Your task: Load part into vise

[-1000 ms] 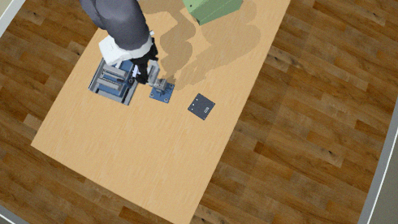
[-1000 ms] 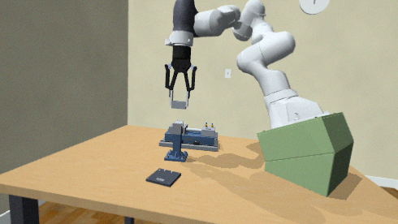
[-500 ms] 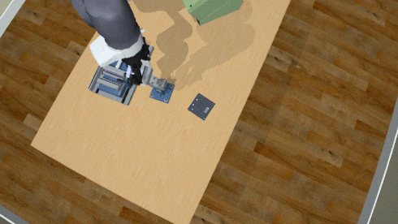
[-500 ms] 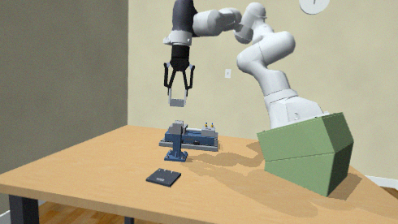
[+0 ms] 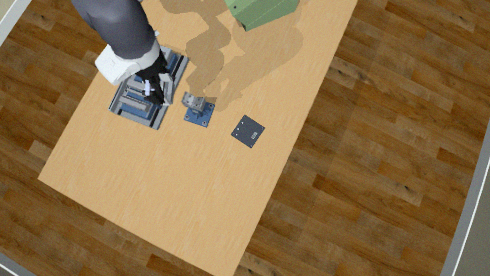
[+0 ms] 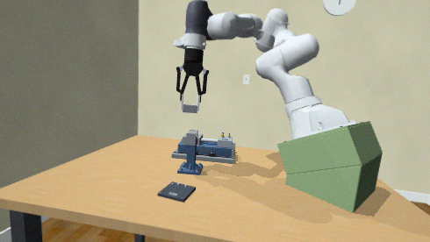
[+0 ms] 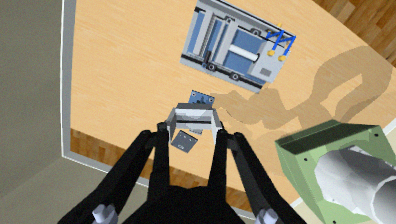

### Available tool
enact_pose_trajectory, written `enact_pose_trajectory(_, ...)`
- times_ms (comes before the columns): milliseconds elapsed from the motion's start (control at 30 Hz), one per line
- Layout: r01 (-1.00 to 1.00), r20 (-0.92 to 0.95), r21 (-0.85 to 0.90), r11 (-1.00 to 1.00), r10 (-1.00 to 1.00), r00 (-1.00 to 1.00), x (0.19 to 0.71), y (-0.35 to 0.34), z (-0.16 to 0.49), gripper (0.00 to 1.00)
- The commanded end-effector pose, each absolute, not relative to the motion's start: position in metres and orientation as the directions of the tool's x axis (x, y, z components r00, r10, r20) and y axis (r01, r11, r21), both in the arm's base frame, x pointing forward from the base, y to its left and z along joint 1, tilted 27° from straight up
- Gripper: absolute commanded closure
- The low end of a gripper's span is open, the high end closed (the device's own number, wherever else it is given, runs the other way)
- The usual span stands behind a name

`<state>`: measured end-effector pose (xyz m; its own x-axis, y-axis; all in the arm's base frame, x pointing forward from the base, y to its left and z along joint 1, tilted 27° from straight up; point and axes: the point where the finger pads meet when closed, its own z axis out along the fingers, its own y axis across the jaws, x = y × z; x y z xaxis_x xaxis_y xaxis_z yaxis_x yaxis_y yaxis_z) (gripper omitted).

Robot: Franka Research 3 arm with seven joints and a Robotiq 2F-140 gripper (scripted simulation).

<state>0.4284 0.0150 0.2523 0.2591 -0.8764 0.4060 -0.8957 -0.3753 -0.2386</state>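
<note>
High over the worktop's far-left area: part carried above the vise.

The gripper (image 6: 190, 106) pinches the part (image 6: 190, 108) between its fingertips, well above the vise (image 6: 205, 150) and V-block (image 6: 189, 154); the infeed plate (image 6: 176, 191) lies bare nearer the front edge. Recommended: confirm slot faces up, square the long side to the fixed jaw, descend slowly onto the bars.

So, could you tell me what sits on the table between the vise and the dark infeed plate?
The V-block on its blue base stands between the vise and the infeed plate, close beside the vise; the top view shows it best.
</note>
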Motion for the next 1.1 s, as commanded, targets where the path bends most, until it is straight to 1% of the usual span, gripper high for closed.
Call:
enact_pose_trajectory(0, -0.843, 0.442, -0.160, -0.514, -0.801, 0.404, 0.429, 0.005, 0.256, 1.00)
enact_pose_trajectory(633, -0.712, 0.472, -0.044, -0.700, -0.643, 0.603, 0.436, -0.030, 0.274, 1.00)
enact_pose_trajectory(733, -0.705, 0.472, -0.039, -0.708, -0.635, 0.611, 0.436, -0.032, 0.274, 1.00)
enact_pose_trajectory(1067, -0.603, 0.473, 0.035, -0.797, -0.519, 0.712, 0.438, -0.054, 0.283, 1.00)
